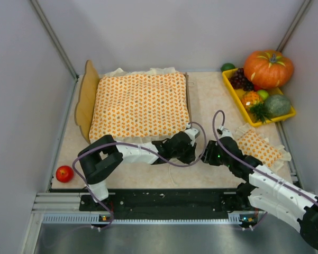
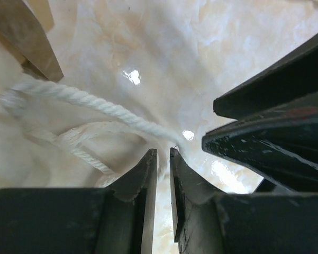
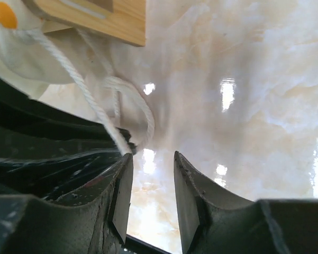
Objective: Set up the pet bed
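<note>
Pet bed [image 1: 85, 103]: one, on the left half of the table [image 1: 211, 100], headboard upright at the left end, close to the left enclosure wall, far edge near the rear wall. One orange-dotted bedspread [image 1: 140, 106] covers the frame from headboard to foot, its white ruffle showing at the far and near edges. Open room: a bare strip of table runs between the foot of the bed and the yellow tray [image 1: 275, 119]; a narrower bare strip lies along the near edge, where both arms reach in. Left pincer [image 2: 163, 153]: low at the near foot corner of the bed, jaws almost together and closed on one taut white cord [image 2: 95, 103] that leads back under the ruffle. Right pincer [image 3: 152, 156]: just beside the left one, jaws apart, nothing between them, bare table beneath. One dotted pillow [image 1: 259, 147] lies flat by the right arm, well apart from the bed. One tray at the far right corner holds assorted fruit; one pumpkin [image 1: 268, 67] sits at its far end. One red apple [image 1: 64, 173] rests at the near left corner, apart from everything.
</note>
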Available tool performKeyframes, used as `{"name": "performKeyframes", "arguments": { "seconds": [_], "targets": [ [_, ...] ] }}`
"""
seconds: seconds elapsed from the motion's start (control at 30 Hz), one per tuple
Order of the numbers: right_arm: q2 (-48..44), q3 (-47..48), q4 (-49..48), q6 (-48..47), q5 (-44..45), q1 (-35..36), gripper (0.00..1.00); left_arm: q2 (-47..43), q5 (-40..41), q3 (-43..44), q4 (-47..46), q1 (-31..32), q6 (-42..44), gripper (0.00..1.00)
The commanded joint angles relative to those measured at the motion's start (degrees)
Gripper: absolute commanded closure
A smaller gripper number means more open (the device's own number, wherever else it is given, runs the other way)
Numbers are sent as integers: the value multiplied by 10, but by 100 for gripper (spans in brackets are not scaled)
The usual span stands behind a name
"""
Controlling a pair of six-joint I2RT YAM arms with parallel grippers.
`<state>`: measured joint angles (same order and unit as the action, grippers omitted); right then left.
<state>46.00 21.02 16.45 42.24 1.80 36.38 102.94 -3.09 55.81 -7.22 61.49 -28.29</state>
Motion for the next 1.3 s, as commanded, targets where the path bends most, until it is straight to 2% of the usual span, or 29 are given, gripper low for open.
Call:
{"name": "performKeyframes", "arguments": {
  "seconds": [0.0, 0.27, 0.47, 0.67, 0.83, 1.03, 1.27],
  "targets": [
    [10, 24, 16, 10, 48, 4, 63, -41, 11, -2, -3, -3, -3, 78],
    [99, 44, -28, 7, 25, 4, 60, -69, 48, -15, 27, -5, -6, 68],
    [136, 58, -57, 0, 20, 4, 60, -93, 107, -32, 58, -6, -25, 67],
    [146, 80, -55, -21, 97, 2, 61, -94, 114, -37, 63, -8, -27, 64],
    [195, 105, -79, -46, 111, -22, 67, -61, 105, -9, 65, -9, -26, 65],
    [282, 119, -156, -87, 45, -49, 73, -34, 107, 20, 70, -9, -22, 67],
    [311, 99, -229, -111, -60, -48, 75, -15, 114, 31, 100, -16, -32, 69]
  ]
}}
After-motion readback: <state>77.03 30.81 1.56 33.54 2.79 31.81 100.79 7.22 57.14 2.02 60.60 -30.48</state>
